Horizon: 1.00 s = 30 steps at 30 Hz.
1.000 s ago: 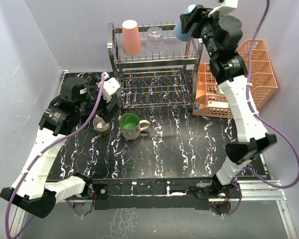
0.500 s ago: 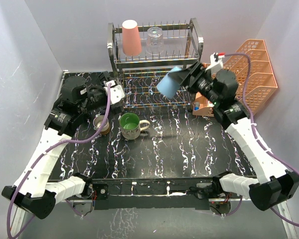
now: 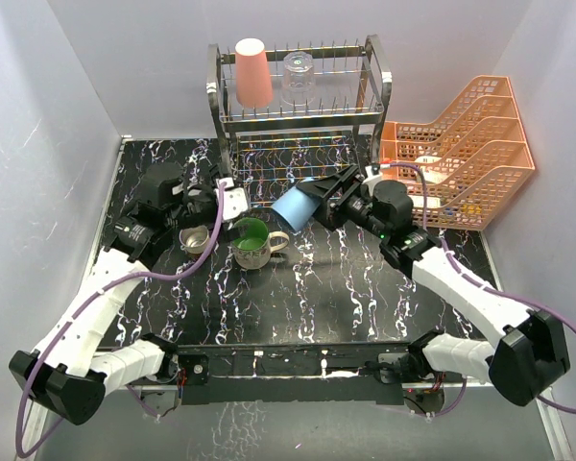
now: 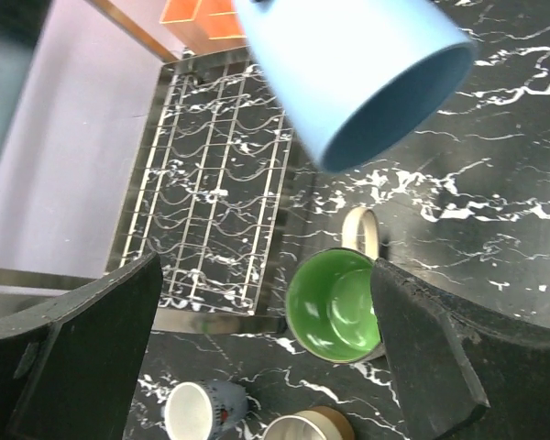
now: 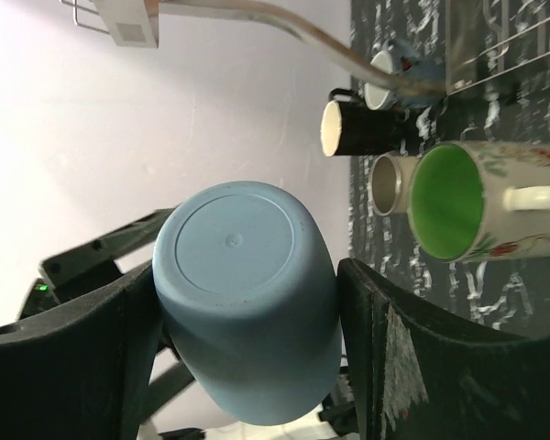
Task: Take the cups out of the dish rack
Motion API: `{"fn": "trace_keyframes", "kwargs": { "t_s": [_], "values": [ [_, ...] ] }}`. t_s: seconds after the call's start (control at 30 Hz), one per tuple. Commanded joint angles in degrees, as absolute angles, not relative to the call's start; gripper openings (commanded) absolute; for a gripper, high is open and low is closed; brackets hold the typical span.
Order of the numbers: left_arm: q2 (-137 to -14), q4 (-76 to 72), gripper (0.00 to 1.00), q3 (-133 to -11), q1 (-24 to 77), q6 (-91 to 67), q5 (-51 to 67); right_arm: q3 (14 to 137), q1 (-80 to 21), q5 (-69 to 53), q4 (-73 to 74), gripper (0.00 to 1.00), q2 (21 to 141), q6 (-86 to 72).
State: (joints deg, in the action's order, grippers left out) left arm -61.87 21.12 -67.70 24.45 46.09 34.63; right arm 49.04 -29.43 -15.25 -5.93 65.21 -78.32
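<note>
black marbled table (image 3: 346,288), right hand (image 3: 319,195) grasping light-blue tumbler (image 3: 290,208) beside cream mug (image 3: 252,242), left hand (image 3: 228,199) released, orange trays (image 3: 470,144) at right

Table (image 3: 365,288): black marble-look top, white veins, beneath right end effector (image 3: 317,197). Pale lilac walls (image 3: 125,58) close left, back, right sides; back wall beyond end effector. Orange lattice trays (image 3: 470,144) to its right, near right wall. Aluminium rail (image 3: 523,381) at table's near edge. Light soft, even.
</note>
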Motion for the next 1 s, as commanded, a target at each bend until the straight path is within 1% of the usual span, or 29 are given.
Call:
{"fn": "trace_keyframes", "kwargs": {
  "t_s": [0.0,0.13,0.23,0.37,0.57,0.63,0.73,0.8,0.87,0.93,0.97],
  "values": [
    [-58.3,22.4,0.93,-65.3,25.8,48.1,38.0,48.8,-33.9,-12.0,-18.9,0.12,67.4,-87.2],
    [-58.0,21.3,0.92,-64.6,26.4,45.4,37.0,47.7,-37.8,-10.3,-23.6,0.12,70.6,-91.7],
    [-57.7,20.1,0.87,-64.4,26.4,42.8,36.2,46.5,-39.7,-10.1,-27.5,0.12,72.6,-94.8],
    [-57.1,20.6,0.74,-64.1,26.4,42.3,36.1,44.9,-41.5,-10.1,-31.9,0.12,74.2,-98.3],
    [-56.7,22.4,0.47,-63.1,26.4,45.5,35.2,42.2,-44.6,-9.5,-40.0,0.12,75.9,-104.1],
    [-56.7,23.0,0.43,-62.9,26.3,46.4,34.9,42.0,-45.2,-9.6,-41.6,0.12,76.3,-105.0],
    [-56.4,22.7,0.38,-62.2,26.4,47.2,34.1,42.4,-46.0,-9.7,-41.8,0.12,76.6,-105.4],
    [-56.1,21.8,0.31,-61.8,26.4,46.9,33.3,42.7,-46.4,-9.9,-41.9,0.13,76.8,-105.5],
    [-56.0,21.2,0.17,-61.8,26.4,46.4,32.5,42.9,-46.6,-10.6,-42.1,0.16,77.2,-104.8],
    [-56.2,20.3,0.04,-62.1,26.4,44.9,31.8,42.8,-46.6,-11.3,-41.9,0.3,77.5,-103.7],
    [-56.5,20.1,0.0,-62.4,26.4,43.3,31.2,42.5,-46.6,-11.7,-41.6,0.4,77.5,-103.3]
  ]
}}
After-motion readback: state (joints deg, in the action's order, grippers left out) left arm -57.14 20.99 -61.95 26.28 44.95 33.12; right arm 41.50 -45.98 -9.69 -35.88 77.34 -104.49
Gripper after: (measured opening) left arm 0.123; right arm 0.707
